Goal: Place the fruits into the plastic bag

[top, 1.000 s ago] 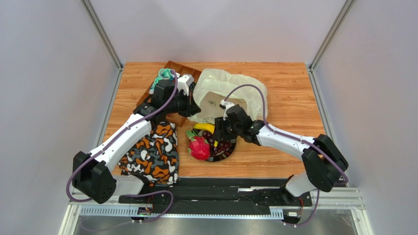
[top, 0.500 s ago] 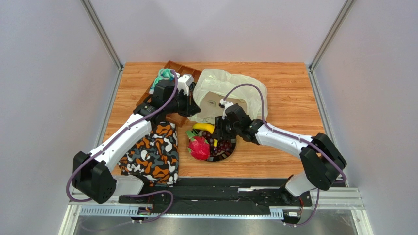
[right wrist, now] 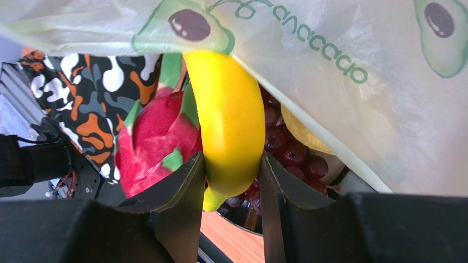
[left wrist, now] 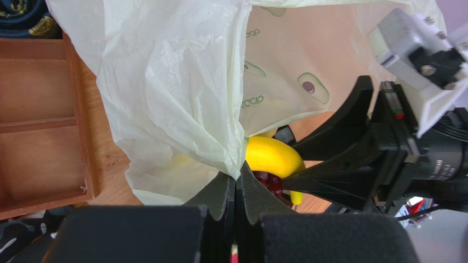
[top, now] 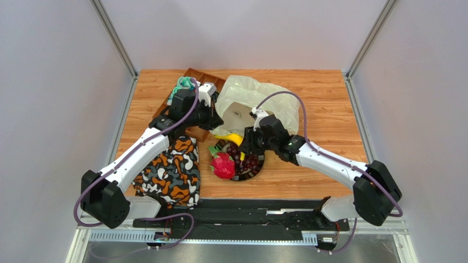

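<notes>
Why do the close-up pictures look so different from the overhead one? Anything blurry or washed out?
Top view: evenly lit and sharp, with soft shadows on the table. Left wrist view: the plastic bag glares almost white; the left fingers are dark and soft. Right wrist view: the banana is crisp, the right fingers dark and softer.

Left arm [top: 144,148] reaches forward-right over desk. Left tool [left wrist: 236,178] jaws fully closed, pinching plastic bag [left wrist: 165,82] edge. Right arm [top: 329,160] reaches forward-left. Right tool [right wrist: 230,164] jaws partly apart, clamped across banana [right wrist: 228,109].
</notes>
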`<state>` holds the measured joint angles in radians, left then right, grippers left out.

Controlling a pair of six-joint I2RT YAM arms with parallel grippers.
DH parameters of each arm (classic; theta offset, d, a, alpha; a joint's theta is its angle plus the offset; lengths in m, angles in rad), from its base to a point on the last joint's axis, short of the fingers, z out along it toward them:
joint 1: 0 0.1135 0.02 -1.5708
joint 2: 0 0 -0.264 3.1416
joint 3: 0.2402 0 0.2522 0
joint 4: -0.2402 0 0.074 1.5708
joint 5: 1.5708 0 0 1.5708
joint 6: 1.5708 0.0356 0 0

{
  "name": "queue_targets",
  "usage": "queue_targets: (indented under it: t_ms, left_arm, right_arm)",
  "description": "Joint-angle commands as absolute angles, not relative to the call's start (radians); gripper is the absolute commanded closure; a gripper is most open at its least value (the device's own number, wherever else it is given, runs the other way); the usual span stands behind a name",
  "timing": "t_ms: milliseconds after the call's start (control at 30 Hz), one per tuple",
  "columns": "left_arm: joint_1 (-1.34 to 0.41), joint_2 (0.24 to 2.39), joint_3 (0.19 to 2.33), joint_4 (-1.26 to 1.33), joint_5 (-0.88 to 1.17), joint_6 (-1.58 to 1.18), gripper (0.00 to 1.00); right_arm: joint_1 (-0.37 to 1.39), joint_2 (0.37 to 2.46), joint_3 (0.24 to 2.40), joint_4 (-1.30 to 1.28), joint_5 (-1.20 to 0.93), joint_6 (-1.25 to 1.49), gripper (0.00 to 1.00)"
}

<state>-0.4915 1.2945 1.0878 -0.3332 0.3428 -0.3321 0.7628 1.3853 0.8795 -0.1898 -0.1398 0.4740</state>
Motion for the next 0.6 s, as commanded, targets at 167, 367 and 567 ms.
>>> queue_targets:
  t_ms: [167, 367, 567]
  left_arm:
    - [-0.495, 1.255, 1.124, -0.336, 0.292, -0.293, 1.0]
    - [-0.494, 1.249, 1.134, -0.354, 0.264, -0.279, 1.0]
    - [-0.494, 1.261, 1.14, -0.367, 0.256, -0.281, 1.0]
  right_arm:
    - [0.761, 1.238, 0.805, -0.264, -0.104, 0.426, 0.74]
    - [0.762, 1.06, 0.759, -0.32, -0.109, 0.431, 0.74]
    - [0.762, 0.878, 0.721, -0.331, -0.043, 0.416, 0.82]
